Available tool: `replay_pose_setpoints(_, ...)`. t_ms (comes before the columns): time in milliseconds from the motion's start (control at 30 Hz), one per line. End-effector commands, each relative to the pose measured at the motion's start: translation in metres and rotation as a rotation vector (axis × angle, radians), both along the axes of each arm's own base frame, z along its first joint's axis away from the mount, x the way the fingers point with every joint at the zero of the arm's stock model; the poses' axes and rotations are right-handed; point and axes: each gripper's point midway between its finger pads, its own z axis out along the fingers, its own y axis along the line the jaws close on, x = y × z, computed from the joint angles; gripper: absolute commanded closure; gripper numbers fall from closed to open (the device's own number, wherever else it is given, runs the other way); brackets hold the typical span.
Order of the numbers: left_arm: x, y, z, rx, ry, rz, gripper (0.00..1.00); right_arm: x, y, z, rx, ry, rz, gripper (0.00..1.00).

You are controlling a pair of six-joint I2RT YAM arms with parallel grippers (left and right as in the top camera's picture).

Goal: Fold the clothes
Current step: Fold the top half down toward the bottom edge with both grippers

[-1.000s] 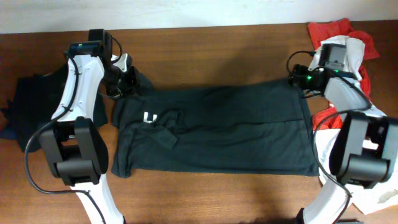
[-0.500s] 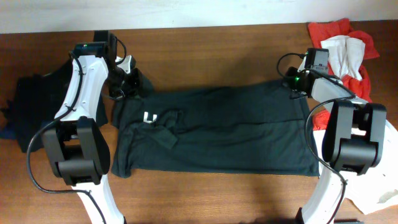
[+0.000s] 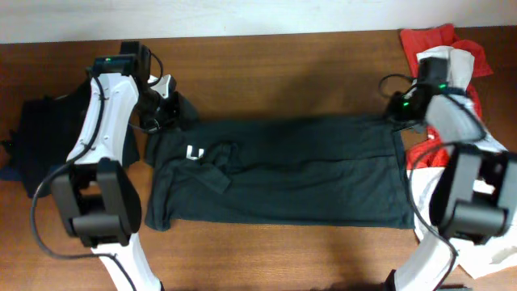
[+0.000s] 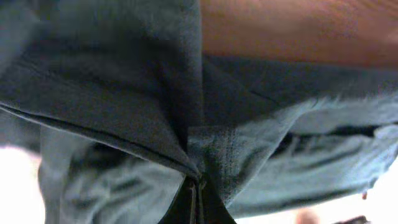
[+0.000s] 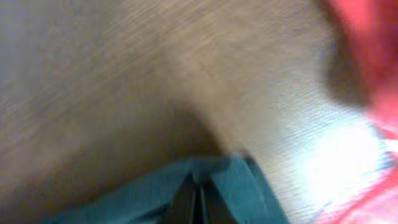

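dark t-shirt (image 3: 291, 174), long axis left-right, collar (image 3: 216, 153) leftward

- The overhead camera looks straight down from high up, taking in the whole bench (image 3: 283, 56).
- The left wrist camera is pressed close on the dark shirt (image 4: 124, 93), at its far left corner.
- The right wrist camera, blurred, sits close on the shirt's far right corner, beside red cloth (image 5: 367, 56).
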Motion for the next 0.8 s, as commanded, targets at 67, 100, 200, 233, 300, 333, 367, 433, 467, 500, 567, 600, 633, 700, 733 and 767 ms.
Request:
replay_pose_setpoints(67,-0.041,0.006,0.058,0.037,-0.036,-0.035,1.00,-0.038,0.001,0.076,-0.045,0.025,0.058,0.96)
replay_pose_setpoints(100,-0.049,0.008,0.061,0.047,-0.018,-0.036,1.00,-0.052,0.002,0.076,-0.045,0.072,0.063,0.96)
replay_pose_setpoints(200,-0.076,0.012,0.064,0.074,0.073,-0.039,0.99,-0.090,-0.004,0.070,-0.088,0.228,0.042,0.96)
replay_pose_setpoints(233,-0.087,0.019,0.063,0.110,0.121,-0.043,0.99,-0.104,-0.010,0.068,-0.121,0.293,0.035,0.96)
replay_pose_setpoints(300,-0.098,0.029,0.061,0.173,0.167,-0.050,0.99,-0.120,-0.014,0.067,-0.151,0.364,0.031,0.96)
replay_pose_setpoints(333,-0.099,0.031,0.061,0.182,0.168,-0.049,0.99,-0.126,-0.015,0.067,-0.158,0.387,0.031,0.96)
replay_pose_setpoints(367,-0.101,0.031,0.059,0.184,0.175,-0.050,1.00,-0.130,-0.015,0.068,-0.158,0.407,0.033,0.96)
replay_pose_setpoints(433,-0.106,0.031,0.054,0.183,0.200,-0.053,0.99,-0.139,-0.013,0.068,-0.149,0.441,0.037,0.96)
replay_pose_setpoints(467,-0.110,0.031,0.050,0.183,0.218,-0.055,0.99,-0.141,-0.012,0.067,-0.146,0.451,0.038,0.96)
replay_pose_setpoints(500,-0.112,0.031,0.047,0.186,0.232,-0.056,0.99,-0.143,-0.011,0.067,-0.143,0.459,0.040,0.96)
replay_pose_setpoints(567,-0.124,0.034,0.035,0.199,0.289,-0.063,1.00,-0.152,-0.007,0.062,-0.121,0.495,0.046,0.96)
replay_pose_setpoints(600,-0.128,0.034,0.031,0.199,0.307,-0.065,0.99,-0.156,-0.005,0.061,-0.114,0.508,0.048,0.96)
replay_pose_setpoints(633,-0.132,0.035,0.027,0.203,0.326,-0.068,0.99,-0.158,-0.004,0.059,-0.107,0.519,0.051,0.96)
replay_pose_setpoints(700,-0.142,0.039,0.019,0.224,0.372,-0.076,1.00,-0.167,0.002,0.052,-0.074,0.551,0.058,0.96)
replay_pose_setpoints(733,-0.145,0.039,0.016,0.224,0.385,-0.078,1.00,-0.173,0.004,0.048,-0.069,0.573,0.060,0.96)
replay_pose_setpoints(767,-0.148,0.039,0.014,0.223,0.396,-0.079,0.99,-0.178,0.005,0.045,-0.064,0.593,0.062,0.96)
